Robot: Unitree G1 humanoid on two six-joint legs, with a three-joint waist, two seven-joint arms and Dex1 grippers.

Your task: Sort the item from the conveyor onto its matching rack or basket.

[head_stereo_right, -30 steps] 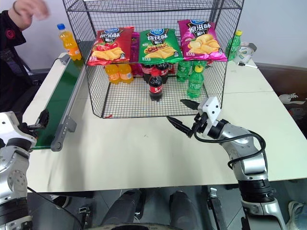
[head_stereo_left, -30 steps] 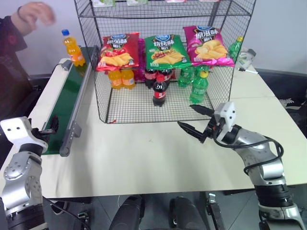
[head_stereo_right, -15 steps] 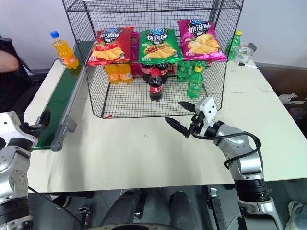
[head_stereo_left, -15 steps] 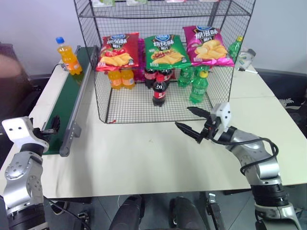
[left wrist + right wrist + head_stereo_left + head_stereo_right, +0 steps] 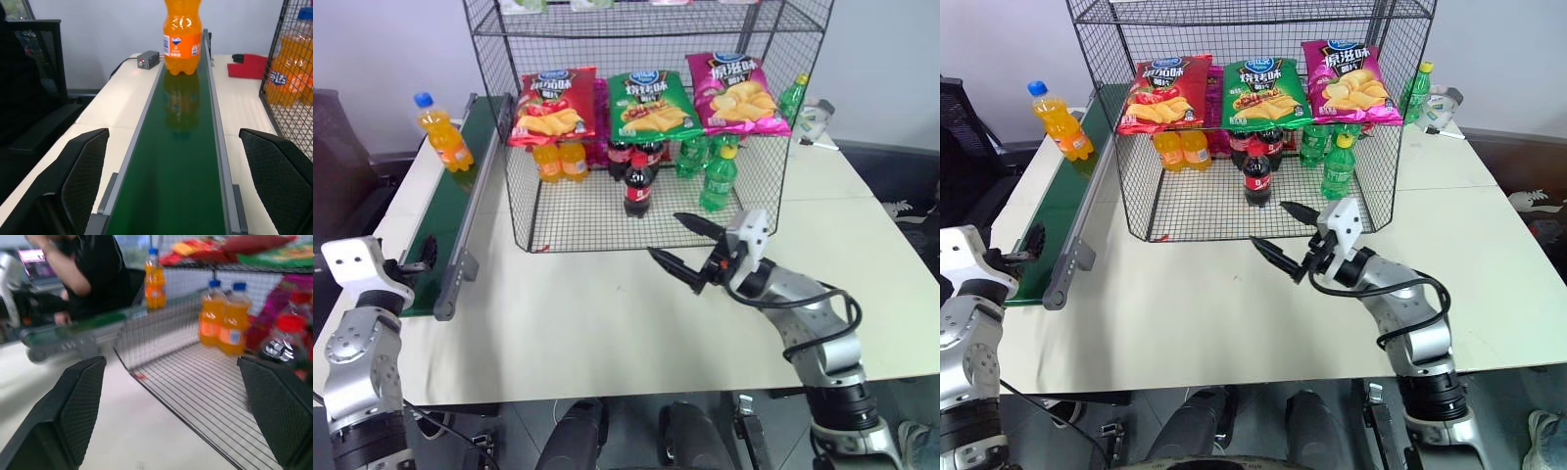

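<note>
Left eye view: the orange soda bottle stands upright at the far end of the belt, well ahead of the left gripper, which waits at the near end with fingers spread, likely so the bottle can ride to it. The right gripper, spread and empty, hovers over the table just in front of the wire rack.

Left wrist view: the bottle sits centred between the two spread fingers, far down the belt.

Right wrist view: past the spread fingers, two orange bottles stand inside the rack, probably marking the matching spot.
</note>
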